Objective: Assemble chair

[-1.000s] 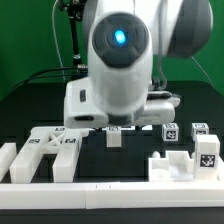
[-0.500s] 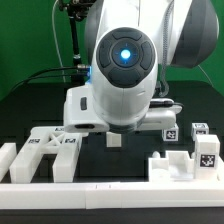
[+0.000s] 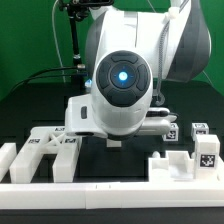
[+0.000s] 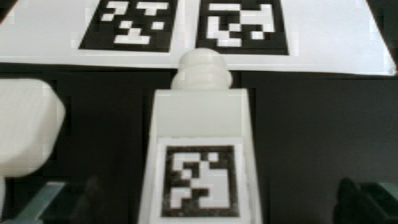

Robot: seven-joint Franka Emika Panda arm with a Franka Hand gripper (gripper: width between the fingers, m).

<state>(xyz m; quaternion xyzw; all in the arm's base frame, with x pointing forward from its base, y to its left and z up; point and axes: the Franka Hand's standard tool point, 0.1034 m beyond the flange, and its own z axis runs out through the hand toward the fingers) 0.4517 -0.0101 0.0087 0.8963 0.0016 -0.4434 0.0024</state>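
Observation:
In the wrist view a white chair bar (image 4: pixel 199 135) lies lengthwise under me. It has a black-and-white tag near my end and a rounded peg (image 4: pixel 201 70) at its far end. My gripper (image 4: pixel 210 203) is open and its dark fingers (image 4: pixel 361 200) stand on either side of the bar's tagged end, apart from it. A rounded white chair part (image 4: pixel 25 125) lies beside the bar. In the exterior view the arm (image 3: pixel 122 90) hides the gripper's fingers and most of the bar. A tagged cross-shaped chair part (image 3: pixel 50 146) lies at the exterior view's left.
The marker board (image 4: pixel 329 35) with two tags lies just beyond the peg. A long white border rail (image 3: pixel 110 186) runs along the front. At the exterior view's right are a stepped white part (image 3: pixel 170 165), a tagged block (image 3: pixel 207 150) and two small tagged cubes (image 3: pixel 171 130).
The arm has come down and forward, and now covers most of the small white piece that showed under it. The jaws have stayed open.

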